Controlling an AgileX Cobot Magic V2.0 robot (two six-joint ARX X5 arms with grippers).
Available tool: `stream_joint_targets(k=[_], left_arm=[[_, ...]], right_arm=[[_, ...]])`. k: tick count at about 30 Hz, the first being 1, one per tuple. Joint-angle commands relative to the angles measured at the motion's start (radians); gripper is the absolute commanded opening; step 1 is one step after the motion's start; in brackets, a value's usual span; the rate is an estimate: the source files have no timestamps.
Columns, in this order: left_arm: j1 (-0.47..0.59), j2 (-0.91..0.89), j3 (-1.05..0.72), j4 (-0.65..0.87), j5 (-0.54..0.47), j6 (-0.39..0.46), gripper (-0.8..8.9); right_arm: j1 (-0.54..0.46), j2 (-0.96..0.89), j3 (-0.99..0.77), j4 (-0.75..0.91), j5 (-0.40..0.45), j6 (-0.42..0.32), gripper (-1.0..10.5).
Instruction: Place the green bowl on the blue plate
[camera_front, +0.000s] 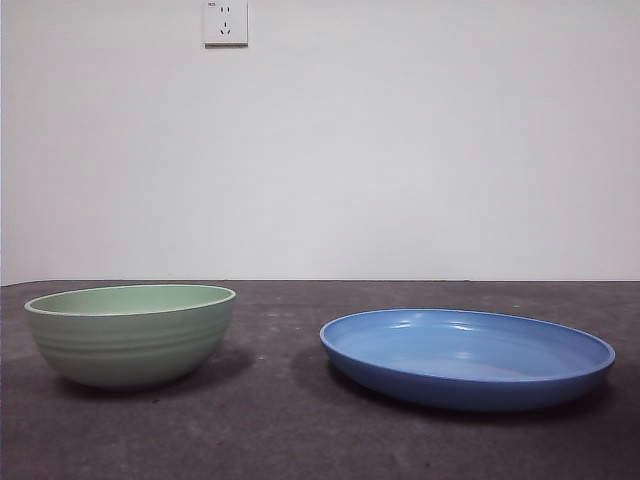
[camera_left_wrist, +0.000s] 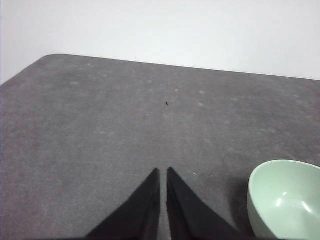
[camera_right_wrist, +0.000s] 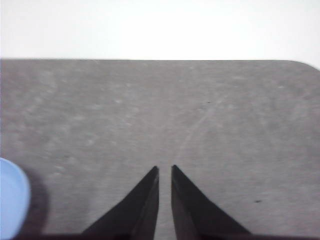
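— So, which step is this? I see nothing that moves.

— I think it is the very beginning. The green bowl (camera_front: 131, 334) stands upright on the dark grey worktop (camera_front: 280, 420), and the blue plate (camera_front: 467, 357) lies beside it, apart, with a bare strip of worktop between them. The bowl is not touching the plate, and both look empty.

— And the arms?

— In the front view there is no arm at all. From the wrist cameras, the left claw (camera_left_wrist: 162, 172) hangs above the worktop with its two black jaws nearly together, only a thin gap between the tips, and it holds nothing. The right claw (camera_right_wrist: 164, 170) is the same: narrow, empty.

— Which one takes the bowl, do you think?

— My guess is the left one. Its camera shows the bowl near it, off to one side of the jaws, while the right camera shows only an edge of the blue plate.

— What does it need to do first?

— It must open its jaws wide, because now they cannot go over a rim. Then it should turn toward the bowl, come down on the rim so one jaw is inside and one outside, close, lift, carry it across the gap and set it in the middle of the plate. The bowl wall is smooth, so I would worry a little about slipping.
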Motion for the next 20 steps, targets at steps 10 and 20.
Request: stream_joint_targets(k=[10,20], left_arm=[[-0.001,0.041,0.018,0.010,0.000,-0.130,0.15],[-0.016,0.180,0.215,-0.001,0.000,-0.206,0.15]], right_arm=[[-0.001,0.041,0.072,0.023,-0.130,0.359,0.1],[-0.001,0.286,0.287,-0.024,-0.370,0.399,0.1]])
